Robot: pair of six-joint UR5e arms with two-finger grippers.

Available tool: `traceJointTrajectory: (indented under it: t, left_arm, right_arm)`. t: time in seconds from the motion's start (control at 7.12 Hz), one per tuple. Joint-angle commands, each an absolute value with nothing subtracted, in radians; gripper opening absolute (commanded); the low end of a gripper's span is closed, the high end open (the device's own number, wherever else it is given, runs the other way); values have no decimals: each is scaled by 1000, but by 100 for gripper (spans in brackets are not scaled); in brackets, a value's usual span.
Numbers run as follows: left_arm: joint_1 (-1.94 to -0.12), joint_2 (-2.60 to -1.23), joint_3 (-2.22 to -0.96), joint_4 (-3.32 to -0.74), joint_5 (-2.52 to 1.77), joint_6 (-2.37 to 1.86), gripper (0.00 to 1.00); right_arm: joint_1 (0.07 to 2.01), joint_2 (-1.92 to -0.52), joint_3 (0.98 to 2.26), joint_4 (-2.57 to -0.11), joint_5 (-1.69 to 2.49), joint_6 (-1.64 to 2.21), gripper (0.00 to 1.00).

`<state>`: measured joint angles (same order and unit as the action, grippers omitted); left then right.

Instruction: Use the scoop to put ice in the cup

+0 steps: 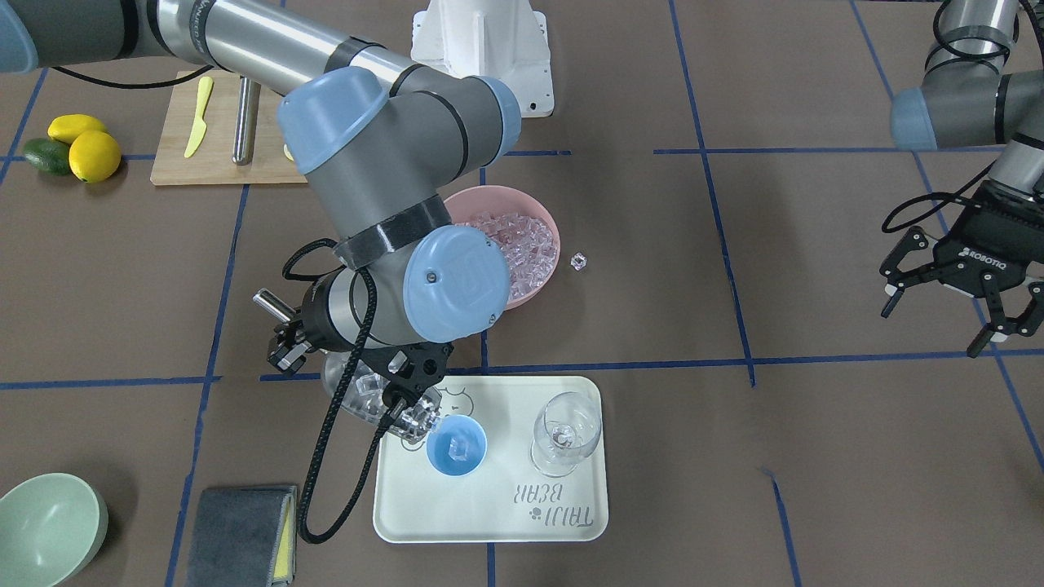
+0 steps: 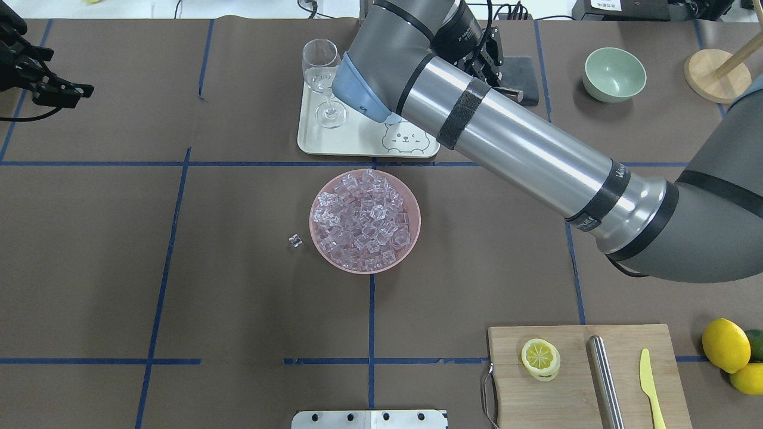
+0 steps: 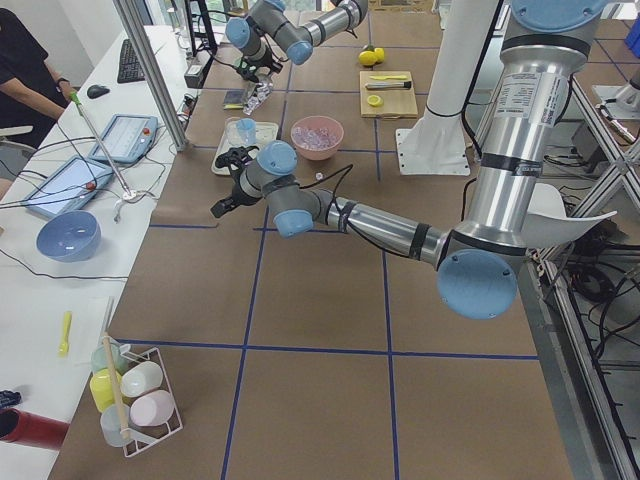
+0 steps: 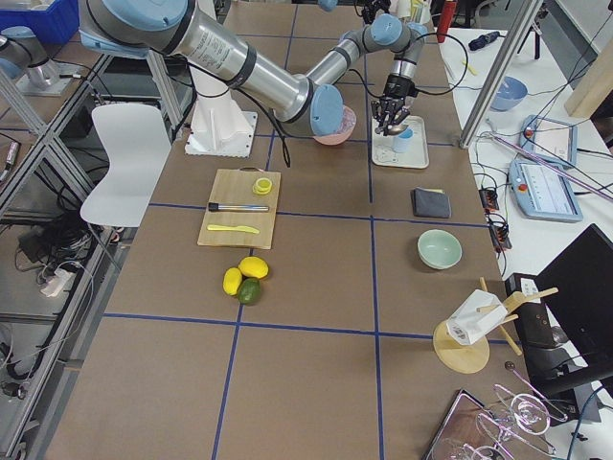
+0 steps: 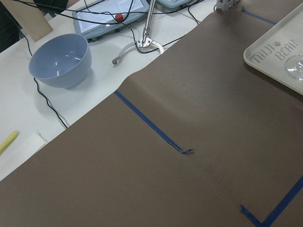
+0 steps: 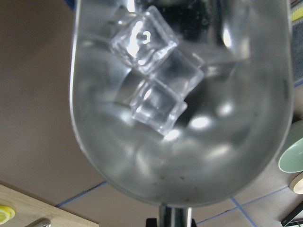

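Tilting the shiny steel scoop [image 1: 382, 401] held by its handle in your right gripper [image 1: 287, 341], pour slowly with its lip over the small light-blue plastic cup [image 1: 457, 445] on the cream tray [image 1: 489, 522], so the clear ice cubes [image 6: 150, 71] slide in. The left gripper [image 1: 938, 322] hangs wide, idle.

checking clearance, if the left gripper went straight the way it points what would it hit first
Likely the brown table: the left gripper points down at it, with the tray off to one side.

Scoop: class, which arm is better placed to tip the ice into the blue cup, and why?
Right. The right tool grips the scoop, loaded with ice, tilted at the cup on the tray. The left tool hangs open far off to the side.
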<state>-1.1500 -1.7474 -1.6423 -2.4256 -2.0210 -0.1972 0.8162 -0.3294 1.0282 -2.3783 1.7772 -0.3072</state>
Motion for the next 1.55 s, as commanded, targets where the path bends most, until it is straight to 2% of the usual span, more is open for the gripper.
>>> traceJointTrajectory:
  t: [0.0, 1.4]
  left_arm:
    - [-1152, -1746, -1643, -2427, -2022, -195, 100]
    - [-1201, -1744, -1643, -2425, -2077, -199, 100]
  right_arm:
    - [816, -316, 1022, -2385, 1761, -308, 0]
    - [805, -304, 1034, -2474, 1649, -373, 0]
